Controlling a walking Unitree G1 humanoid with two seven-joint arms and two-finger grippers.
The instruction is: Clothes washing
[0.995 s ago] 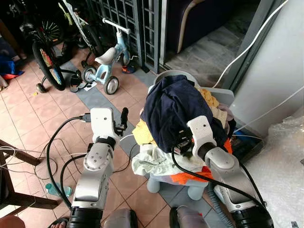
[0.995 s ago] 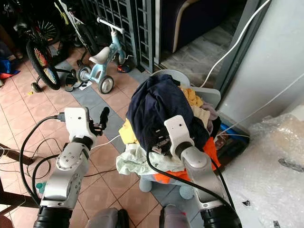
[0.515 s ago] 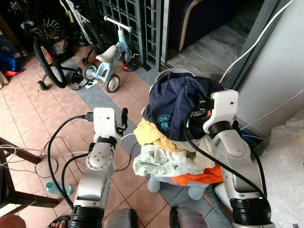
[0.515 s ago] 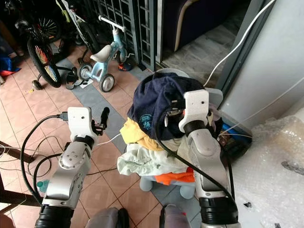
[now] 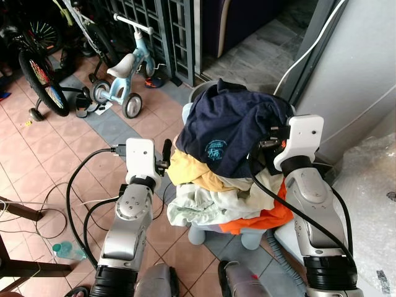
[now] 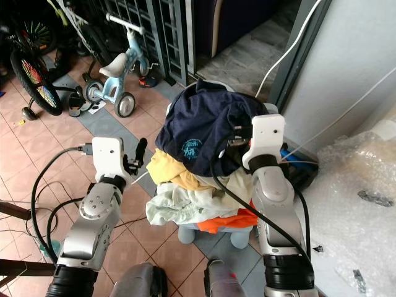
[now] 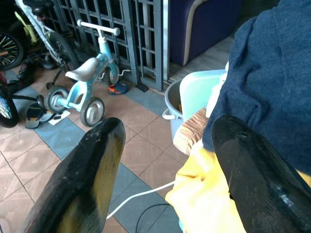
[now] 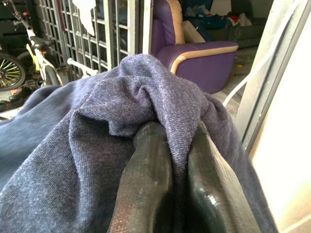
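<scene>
Navy shirt (image 5: 232, 127) pinched atop heaped laundry basket (image 6: 207, 234), not yet lifted clear for the wash.
Eye views: right gripper (image 5: 267, 137) at pile's top; soft, crumpled yellow garment (image 5: 189, 170) beneath. Left wrist: left gripper (image 7: 163, 160) with fingers spread wide, beside the yellow cloth, empty. Right wrist: fingers (image 8: 146, 184) nipping a knit fold.

Even daylight, soft shadows, no glare. Head views sharp; dim behind gate (image 5: 179, 25). Wrist views: close black fingers (image 7: 82, 179) slightly soft, bg sharp; navy cloth (image 8: 73, 160) well lit, texture clear.
</scene>
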